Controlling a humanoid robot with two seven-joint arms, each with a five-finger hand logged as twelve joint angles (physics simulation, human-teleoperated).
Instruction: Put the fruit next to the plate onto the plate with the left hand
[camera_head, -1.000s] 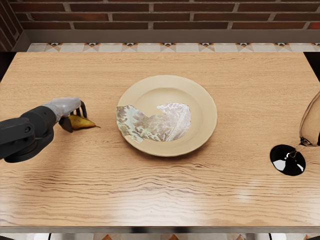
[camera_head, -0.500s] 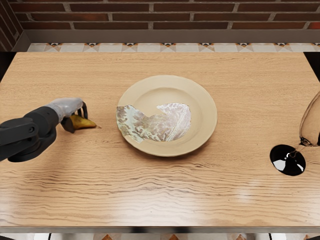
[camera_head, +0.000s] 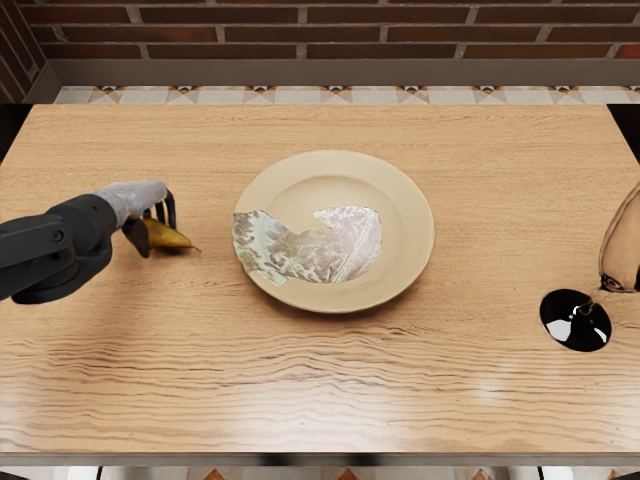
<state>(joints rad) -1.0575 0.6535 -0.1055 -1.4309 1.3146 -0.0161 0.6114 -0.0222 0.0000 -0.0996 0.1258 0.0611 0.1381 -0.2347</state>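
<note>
A small yellow-brown fruit (camera_head: 169, 237), pointed at its right end, sits left of the plate just above the wooden table, with a thin shadow under its tip. My left hand (camera_head: 150, 218) comes in from the left edge and is shut on the fruit's left half, dark fingers curled over it. The beige plate (camera_head: 400, 200) lies at the table's middle with a pale patterned patch in its well. The hand and fruit are a short gap left of the plate's rim. No right arm shows.
A wine glass with a black round foot (camera_head: 575, 320) stands at the right edge of the table (camera_head: 320, 380). A brick wall runs along the back.
The left hand with the fruit has risen slightly and shifted a little up the picture; the forearm has tilted. Plate and glass have not moved.
</note>
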